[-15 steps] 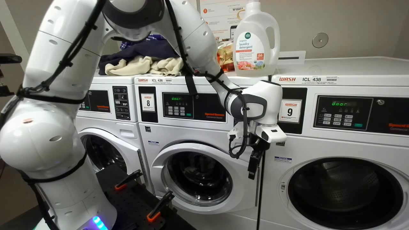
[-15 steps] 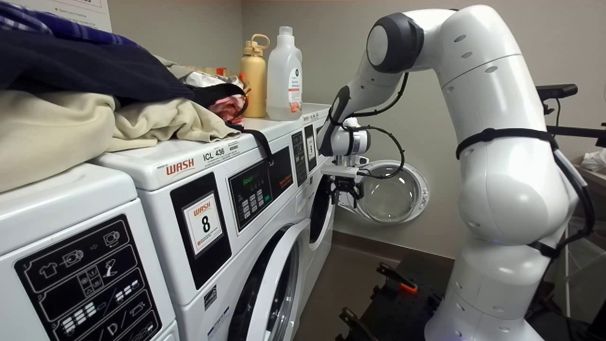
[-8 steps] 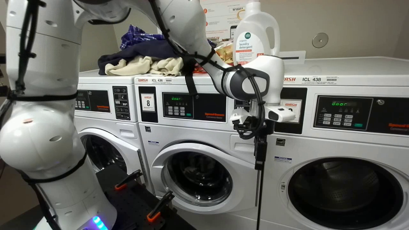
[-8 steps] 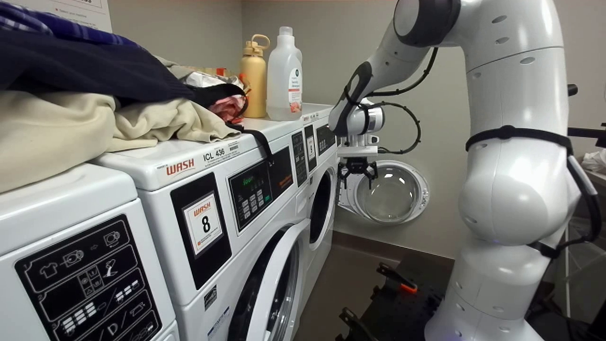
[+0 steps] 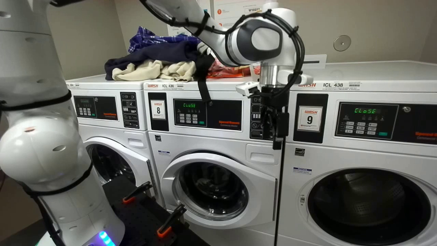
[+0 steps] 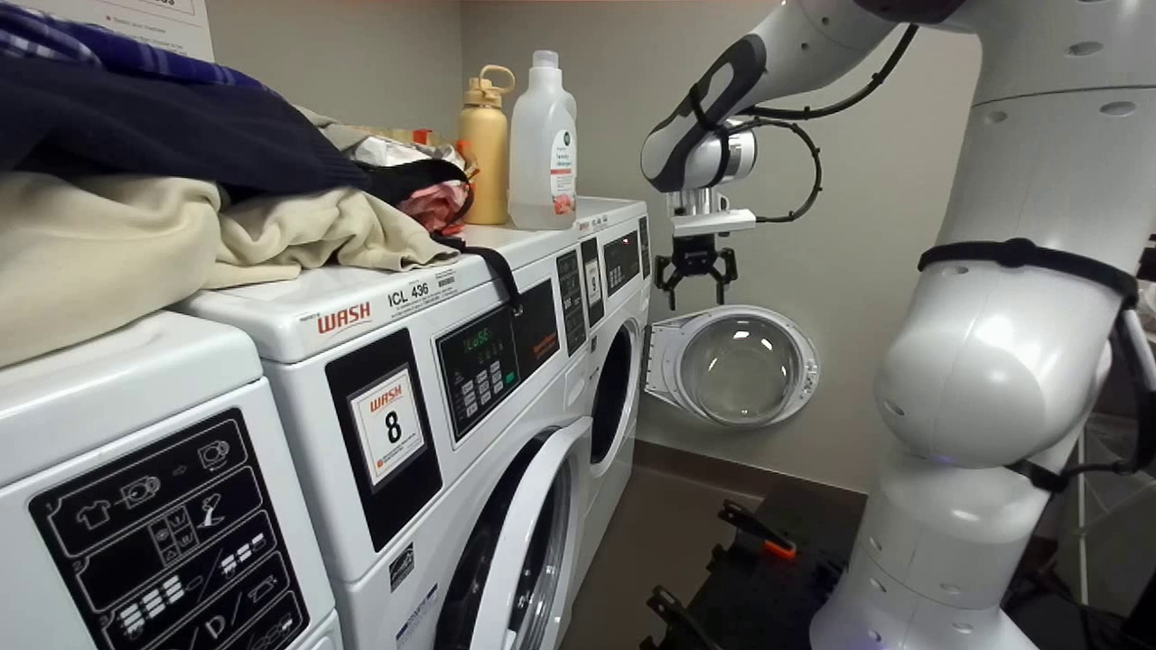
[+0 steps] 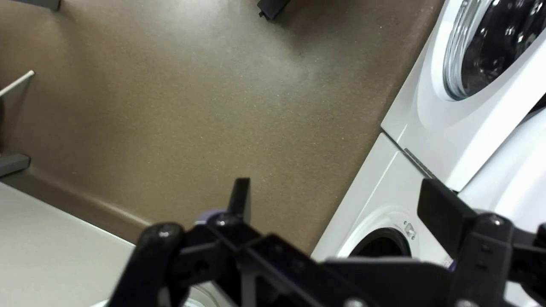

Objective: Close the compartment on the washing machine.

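The washing machine (image 5: 205, 142) is the white washer with the "8" card (image 5: 158, 110); it also shows in an exterior view (image 6: 361, 591). Its round glass door (image 5: 213, 191) stands ajar, seen edge-on in an exterior view (image 6: 542, 524) and at the upper right of the wrist view (image 7: 482, 123). Its small top-right compartment front (image 5: 262, 154) looks flush with the panel. Its display reads "CLoSE". My gripper (image 5: 276, 140) is open and empty, hanging fingers down in front of the machines. It is apart from them in an exterior view (image 6: 695, 293) and open in the wrist view (image 7: 335, 189).
Washer 9 (image 5: 293, 205) stands beside it, its door (image 6: 736, 366) swung wide open below my gripper. Clothes (image 5: 153, 58), a tan bottle (image 6: 485, 167) and a detergent bottle (image 6: 542, 144) sit on the tops. A dark strap (image 5: 203, 90) hangs down. Clamps (image 5: 172, 220) hold the arm's base plate.
My gripper has risen and drawn back from the machines, uncovering the compartment front. It stays open. The displays changed from "door" to "CLoSE". The doors have not moved.
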Motion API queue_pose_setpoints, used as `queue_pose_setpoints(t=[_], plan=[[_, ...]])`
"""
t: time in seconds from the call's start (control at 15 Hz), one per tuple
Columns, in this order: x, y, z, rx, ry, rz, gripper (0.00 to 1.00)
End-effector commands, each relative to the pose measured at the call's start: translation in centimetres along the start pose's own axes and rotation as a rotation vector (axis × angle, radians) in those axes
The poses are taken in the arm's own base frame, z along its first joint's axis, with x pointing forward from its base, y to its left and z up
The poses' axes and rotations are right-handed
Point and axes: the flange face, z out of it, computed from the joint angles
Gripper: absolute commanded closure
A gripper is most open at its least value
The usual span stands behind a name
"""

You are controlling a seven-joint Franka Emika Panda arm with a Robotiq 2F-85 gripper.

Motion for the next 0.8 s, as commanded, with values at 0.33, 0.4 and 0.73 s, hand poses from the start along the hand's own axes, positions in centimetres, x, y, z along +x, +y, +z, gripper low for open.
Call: queue_pose_setpoints(t=[0.33,0.4,0.73], plan=[[-3.7,-0.7,-9.7,0.051,0.051,-0.251,0.00],[-3.9,-0.9,-10.4,0.053,0.055,-0.270,0.00],[-4.4,-2.5,-12.6,0.034,0.069,-0.321,0.00]])
